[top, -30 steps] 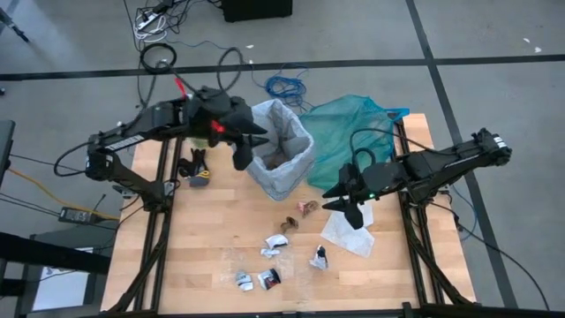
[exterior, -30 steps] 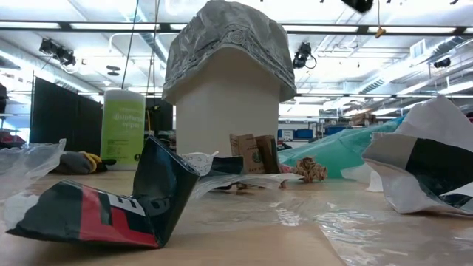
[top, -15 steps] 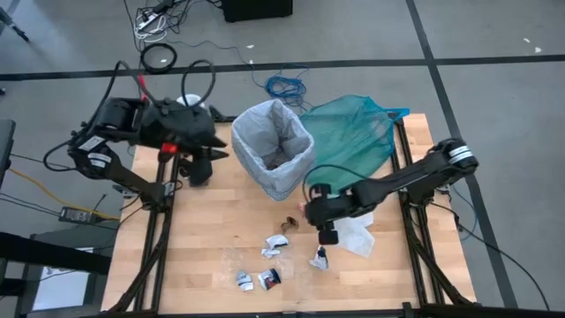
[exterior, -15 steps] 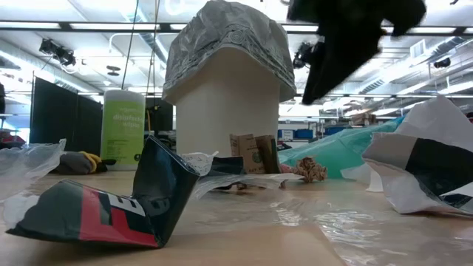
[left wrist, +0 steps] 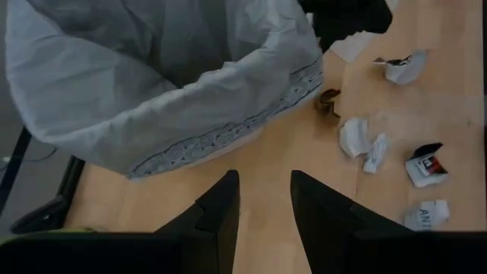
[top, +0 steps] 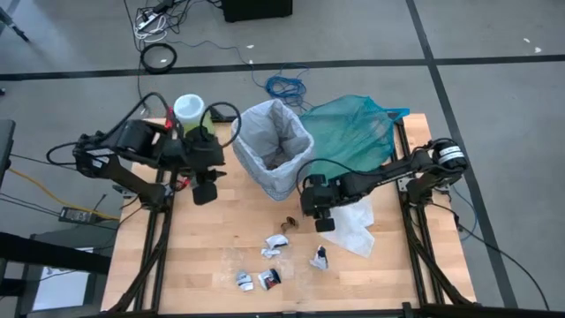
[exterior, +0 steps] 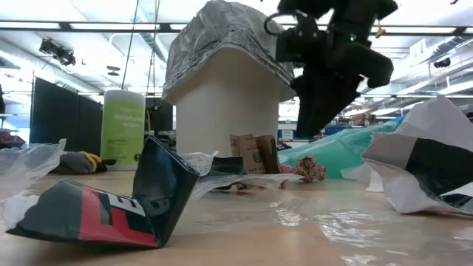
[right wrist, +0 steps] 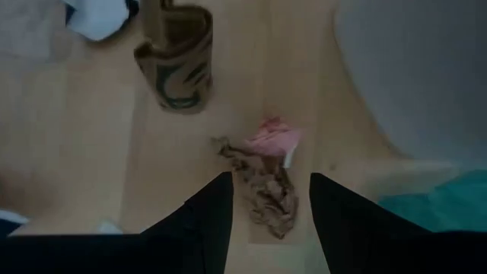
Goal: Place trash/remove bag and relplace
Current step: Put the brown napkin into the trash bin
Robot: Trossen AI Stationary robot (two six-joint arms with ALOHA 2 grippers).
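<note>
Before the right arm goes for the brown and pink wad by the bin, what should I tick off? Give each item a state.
1. Right gripper open over the brown and pink wad: ok.
2. Right fingers empty: ok.
3. Wad apart from the brown cup sleeve: ok.
4. Bin upright, grey-white liner over its rim: ok.
5. Left gripper open, empty, waiting beside the bin, away from the wad: ok.
6. Room left inside the bin: ok.

My left gripper [top: 204,193] has pulled back from the bin [top: 275,147] rim to its left side; my right gripper [top: 323,223] has swung in low over the brown wad [right wrist: 264,188].
</note>
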